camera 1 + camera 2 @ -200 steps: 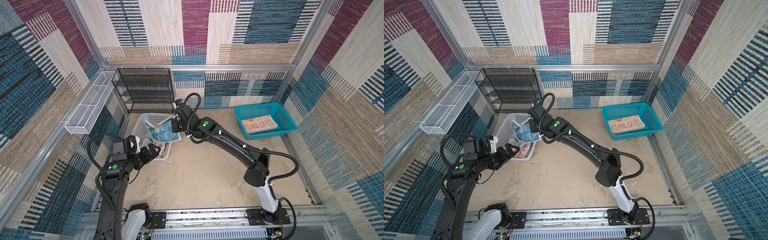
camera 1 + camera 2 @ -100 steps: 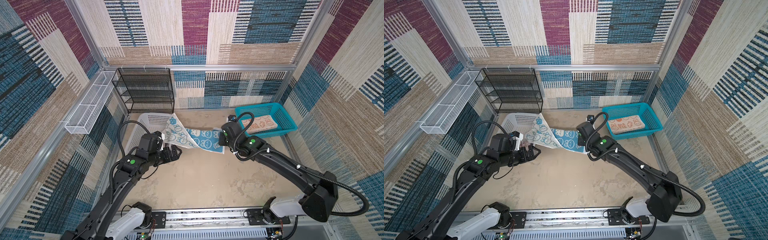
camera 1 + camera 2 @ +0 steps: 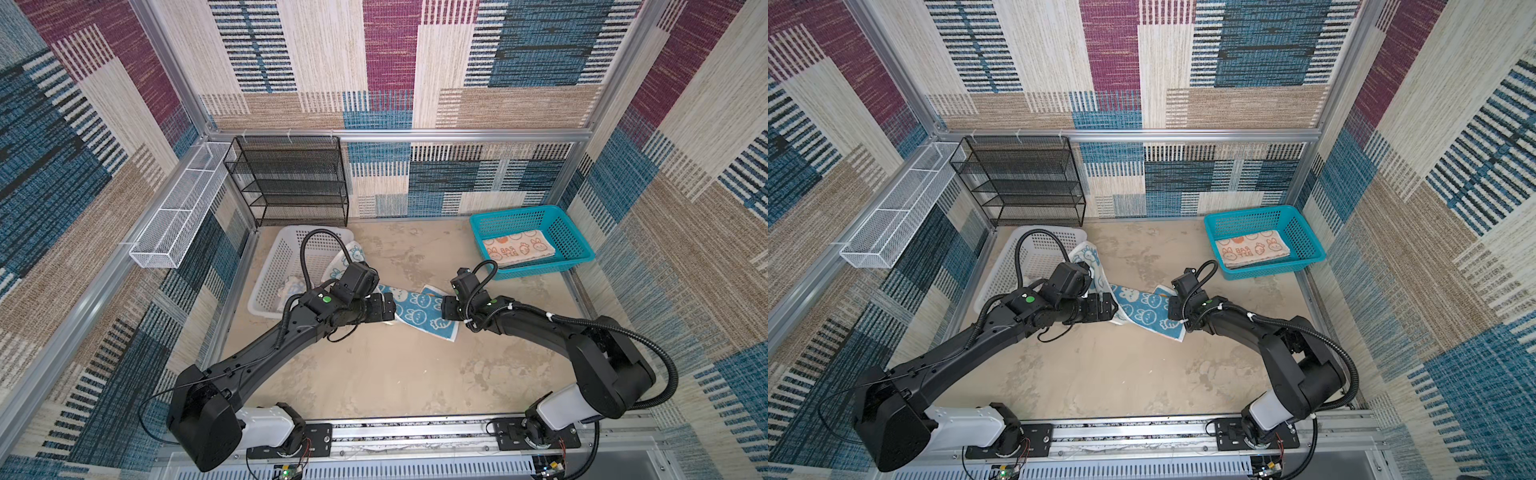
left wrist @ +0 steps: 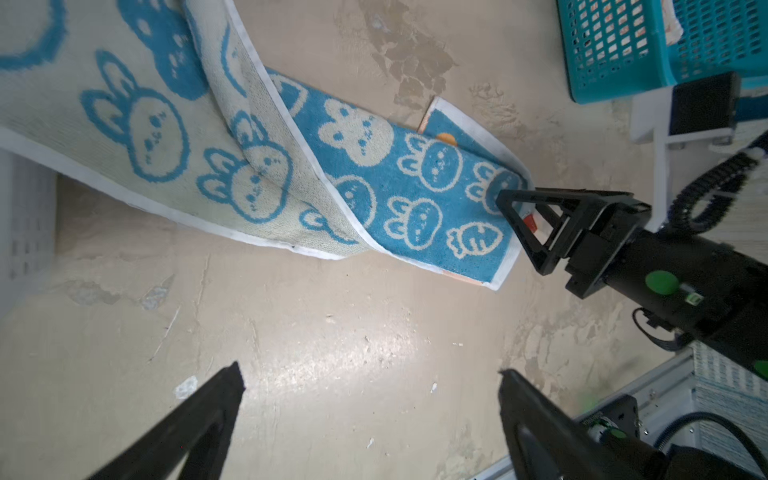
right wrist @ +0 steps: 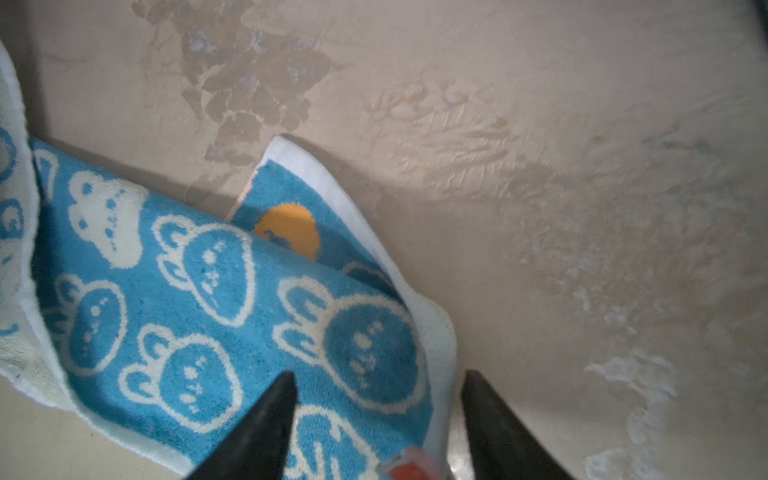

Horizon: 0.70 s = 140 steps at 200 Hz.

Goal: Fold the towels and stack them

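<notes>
The job looks about a third done: the orange-and-cream towel [image 3: 517, 249] lies folded flat in the teal basket [image 3: 536, 272], well beyond the right gripper [image 5: 378, 374], and nothing is stacked on it yet. The blue-and-white towel [image 3: 415, 309] is out on the table [image 3: 395, 374] but unfolded, so it has yet to be spread, folded and stacked. It stretches between the two grippers. One end sits right at the right gripper's tips; the other climbs past the left gripper [image 4: 370, 370] over the rim of the white basket [image 3: 274, 266] behind it. A pale cloth low in that basket may be a third towel, though the top views are too small to tell. The right gripper's jaws stand apart astride the towel's white hem, pinching nothing. The left gripper is spread wide and empty over bare table just beside the cloth. The towel is twisted: blue face up near the right gripper, pale reverse up near the left, with one corner tucked under showing an orange spot.
</notes>
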{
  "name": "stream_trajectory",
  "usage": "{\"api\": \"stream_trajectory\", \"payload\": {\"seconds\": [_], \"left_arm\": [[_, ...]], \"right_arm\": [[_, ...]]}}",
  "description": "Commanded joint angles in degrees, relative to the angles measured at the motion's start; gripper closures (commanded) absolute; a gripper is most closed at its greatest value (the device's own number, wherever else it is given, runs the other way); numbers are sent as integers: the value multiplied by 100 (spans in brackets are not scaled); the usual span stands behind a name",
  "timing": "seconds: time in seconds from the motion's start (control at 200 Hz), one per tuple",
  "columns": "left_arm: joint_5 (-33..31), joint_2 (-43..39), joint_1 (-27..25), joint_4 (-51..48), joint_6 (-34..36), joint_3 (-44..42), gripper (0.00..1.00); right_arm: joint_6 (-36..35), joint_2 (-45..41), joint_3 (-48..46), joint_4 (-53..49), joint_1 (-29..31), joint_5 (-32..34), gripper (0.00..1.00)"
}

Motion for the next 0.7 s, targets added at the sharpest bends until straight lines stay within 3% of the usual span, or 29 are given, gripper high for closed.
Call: {"api": "stream_trajectory", "payload": {"seconds": [0.0,0.115,0.311,0.386,0.526,0.696], "left_arm": [[-448,-60,20,-82,115,248,1],[-515,-64,34,-252,239,451,1],[-457,-659,321,-259,33,102,1],[-100,-1015,763,-143,-95,-173,1],[1198,-1171,1870,173,-288,-499,1],[1536,-630,2454,6,-52,-158,1]], "right_arm": [[-238,-194,32,426,-2,-411,1],[-380,-288,244,287,-26,-549,1],[-572,-134,694,821,2,-1831,1],[-818,128,1022,1153,43,-2142,1],[-1381,1095,2122,1386,47,-2792,1],[-1608,2644,3999,1032,44,-3364,1]]}}
